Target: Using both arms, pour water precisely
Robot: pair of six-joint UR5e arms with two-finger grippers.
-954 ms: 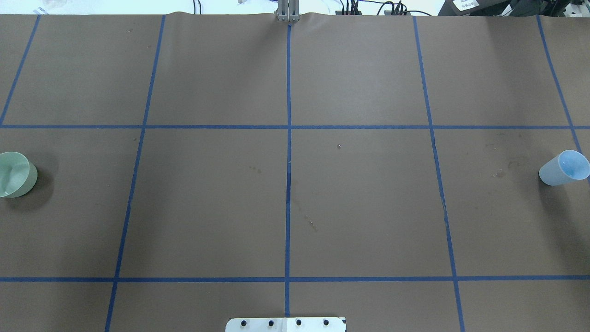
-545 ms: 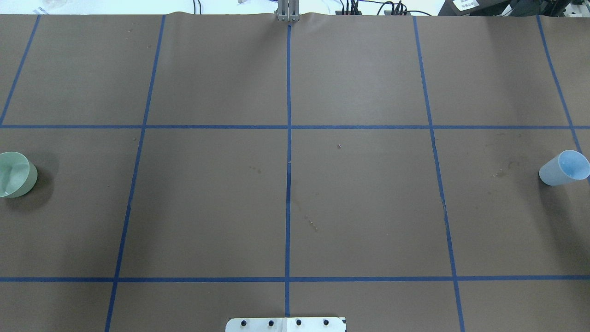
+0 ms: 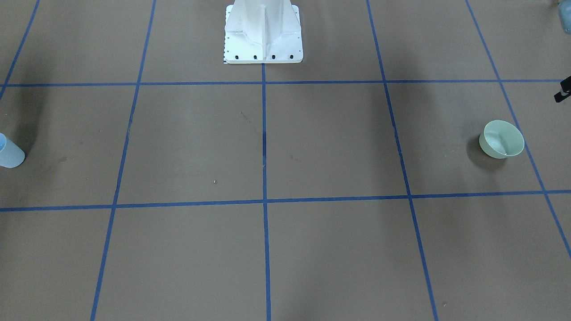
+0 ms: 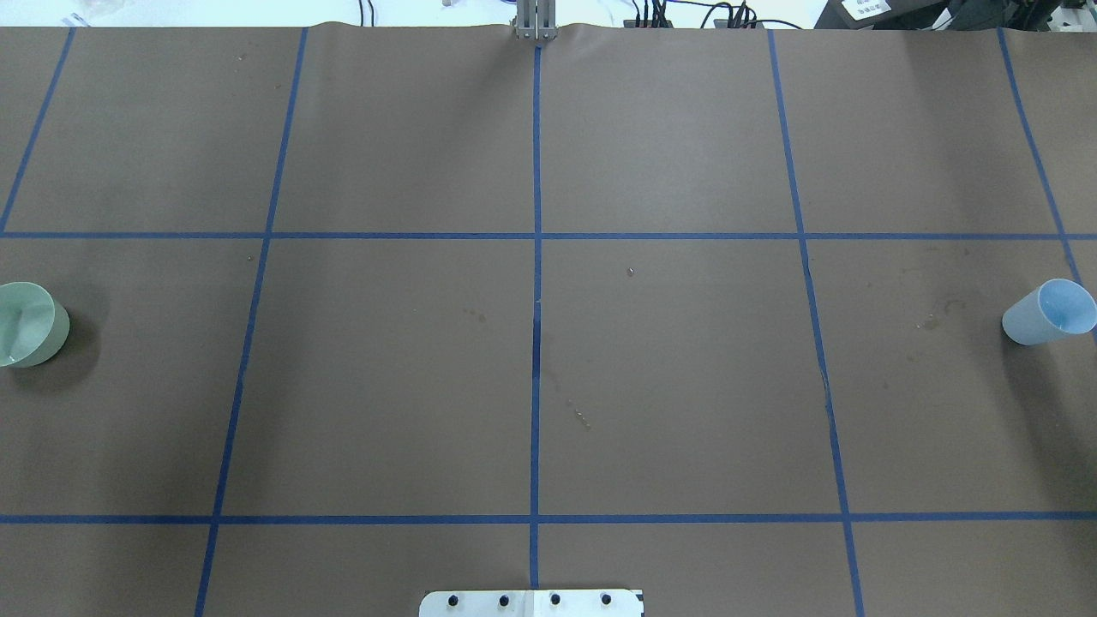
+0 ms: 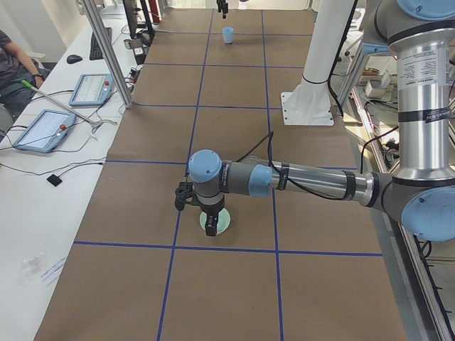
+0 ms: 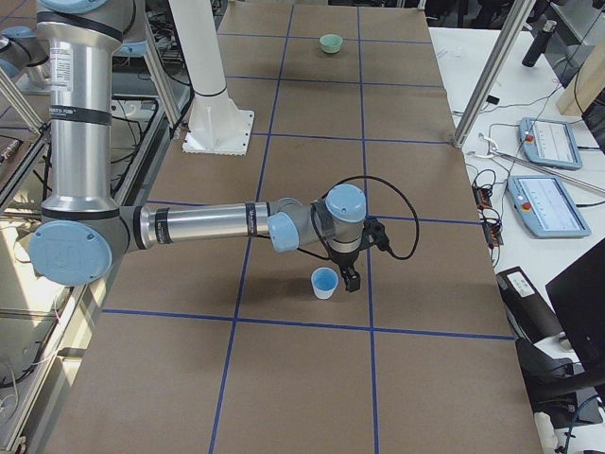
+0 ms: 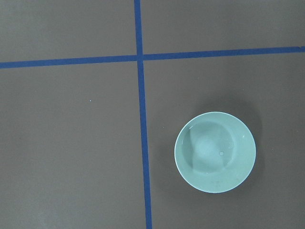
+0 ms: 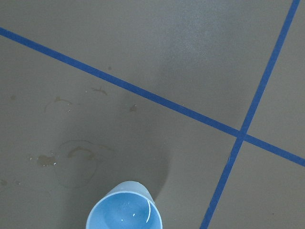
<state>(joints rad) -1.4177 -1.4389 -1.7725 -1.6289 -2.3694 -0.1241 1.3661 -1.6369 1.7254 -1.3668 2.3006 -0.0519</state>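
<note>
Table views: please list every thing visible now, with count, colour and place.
bowl: one, pale green, table end on robot's left.
cup: one, light blue, opposite end.
water: small amount, clear, glinting inside the cup.
table cover: one, brown with blue tape grid.
pedestal: one, white, middle of robot's side.
left arm, right arm: two, grey with blue caps, one over each end.
left tool, right tool: two, black, by bowl and cup; opening unclear.

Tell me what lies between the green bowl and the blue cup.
No object: the overhead view shows only brown paper, crossed by blue tape lines, between the green bowl and the blue cup.
</note>
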